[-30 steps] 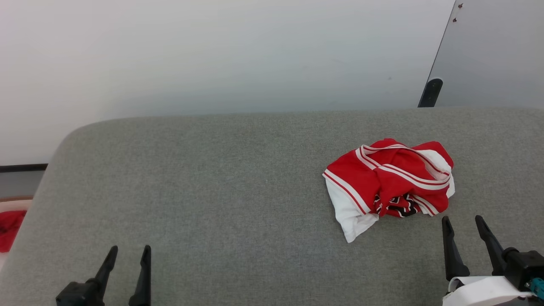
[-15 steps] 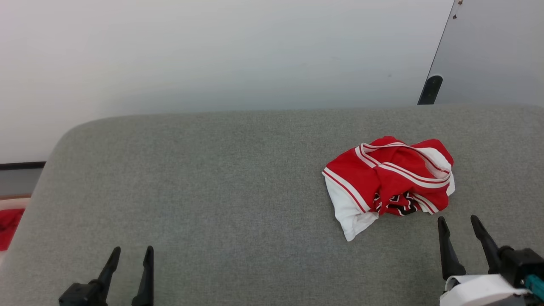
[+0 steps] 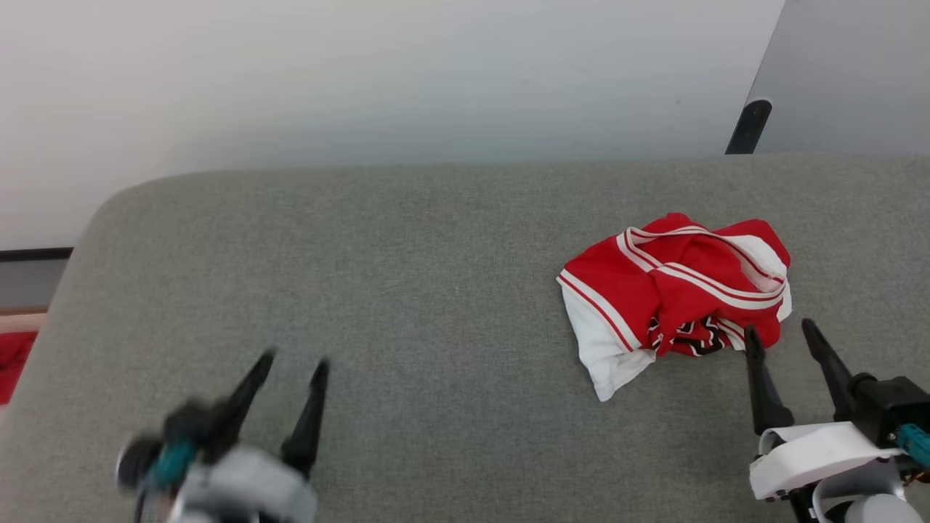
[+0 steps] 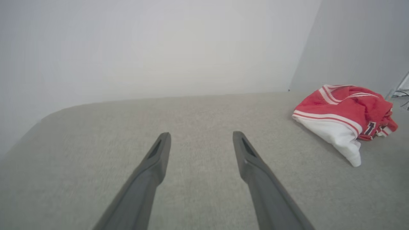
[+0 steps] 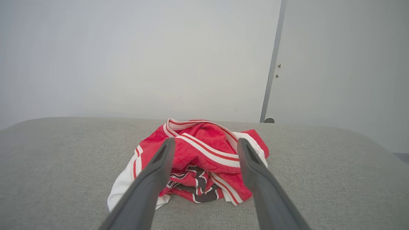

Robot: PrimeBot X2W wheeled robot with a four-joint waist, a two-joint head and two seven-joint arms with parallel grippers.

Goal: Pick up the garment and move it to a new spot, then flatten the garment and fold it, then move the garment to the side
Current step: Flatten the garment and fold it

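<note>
The garment [image 3: 676, 290] lies as a crumpled heap on the right part of the grey fabric worktop [image 3: 436, 254], red with a white sleeve hanging out toward the near left and striped trim across the top. The first step, picking it up, is in hand and not yet done. The right hand [image 3: 779, 328] is spread, holds nothing, and stands short of the heap, well above the worktop. In the right wrist view the two fingers frame the red middle of the cloth. I think the next move calls for the left hand to go to the garment, at the white sleeve on its near left, while the right hand waits open. The left hand [image 3: 295, 358] is also spread and empty. It is well apart from the garment over the bare left side of the worktop, and it looks blurred in the head view. Nothing stands between the right hand and the garment. Beyond the left end of the worktop a small plain red cloth [image 3: 11, 363] lies lower down, and it is not part of the job. Behind are a pale wall [image 3: 363, 73] and a dark post [image 3: 752, 123] beside a grey panel [image 3: 857, 73], both far from the reach.
</note>
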